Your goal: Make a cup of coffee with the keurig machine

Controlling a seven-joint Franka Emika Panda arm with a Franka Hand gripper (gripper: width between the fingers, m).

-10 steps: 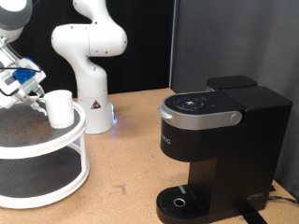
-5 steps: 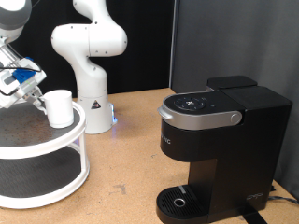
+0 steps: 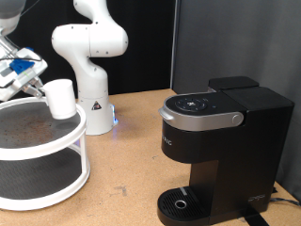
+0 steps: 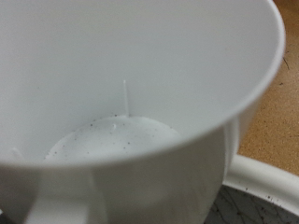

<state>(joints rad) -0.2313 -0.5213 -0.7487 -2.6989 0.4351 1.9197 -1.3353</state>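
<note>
The white cup (image 3: pixel 61 98) hangs just above the top tier of a round white two-tier rack (image 3: pixel 58 141) at the exterior view's left. My gripper (image 3: pixel 41 90) is shut on the cup's left side and holds it upright. In the wrist view the cup (image 4: pixel 121 84) fills the picture; its inside looks empty, and my fingers do not show. The black keurig machine (image 3: pixel 221 141) stands at the exterior view's right. Its silver-grey lid handle (image 3: pixel 199 117) is down, and nothing sits on its round drip base (image 3: pixel 181 202).
My white robot arm's base (image 3: pixel 89 56) stands behind the rack, with a blue light (image 3: pixel 115 120) at its foot. The wooden table (image 3: pixel 122 179) lies between rack and machine. A dark curtain hangs behind.
The cup has risen off the rack's top tier with my gripper, which moved up and slightly to the exterior view's right. The keurig machine has not moved.
</note>
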